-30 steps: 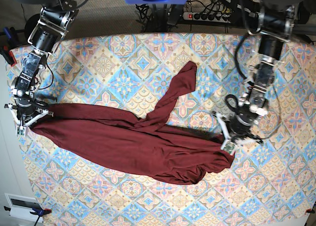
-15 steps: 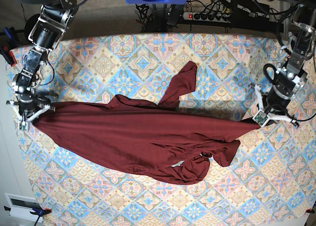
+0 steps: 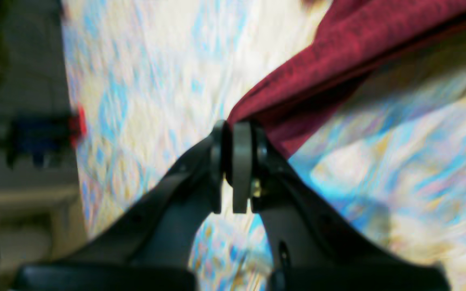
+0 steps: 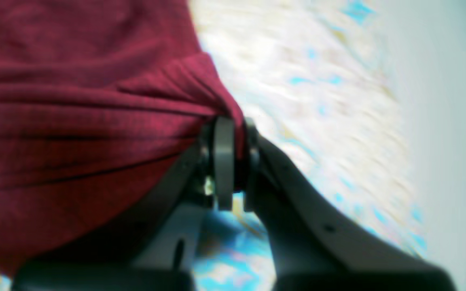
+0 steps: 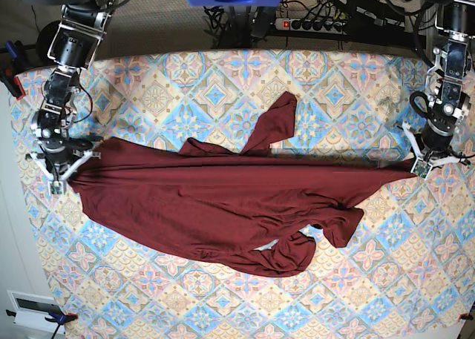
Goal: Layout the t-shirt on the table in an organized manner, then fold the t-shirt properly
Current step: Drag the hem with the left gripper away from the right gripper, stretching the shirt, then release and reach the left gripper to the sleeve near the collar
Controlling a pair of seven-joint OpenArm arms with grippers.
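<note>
1. Pastel blue, pink and cream diamond tiles cover the table [image 5: 223,72], which fills most of the top view.
2. Behind the table's far edge there is a power strip [image 5: 312,25] with black cables on the floor.
3. One dark red t-shirt [image 5: 215,205] lies across the middle of the table, pulled long from side to side.
4. It is plain, with no print, and its cloth looks soft and knitted.
5. Its top edge runs almost straight between the two arms, while the lower part sags in a wide curve toward the near side.
6. One sleeve [image 5: 273,124] sticks up toward the far edge.
7. A bunched, folded lump [image 5: 297,250] sits low on the shirt, near the front.
8. The left gripper [image 5: 424,163] is clamped on the shirt's pointed end, at the right side of the top view.
9. The right gripper [image 5: 61,174] is clamped on the other end, at that view's left side.
10. Only the top view shows the whole shirt and both arms at once.
11. The left wrist view shows the left gripper [image 3: 235,133] up close, with its tips pressed together on a thin corner of red cloth [image 3: 338,56].
12. The right wrist view shows the right gripper [image 4: 233,133] pinching a thick, wrinkled bunch of cloth [image 4: 75,121].
13. Both close views are blurry, so the table pattern looks smeared there.
</note>
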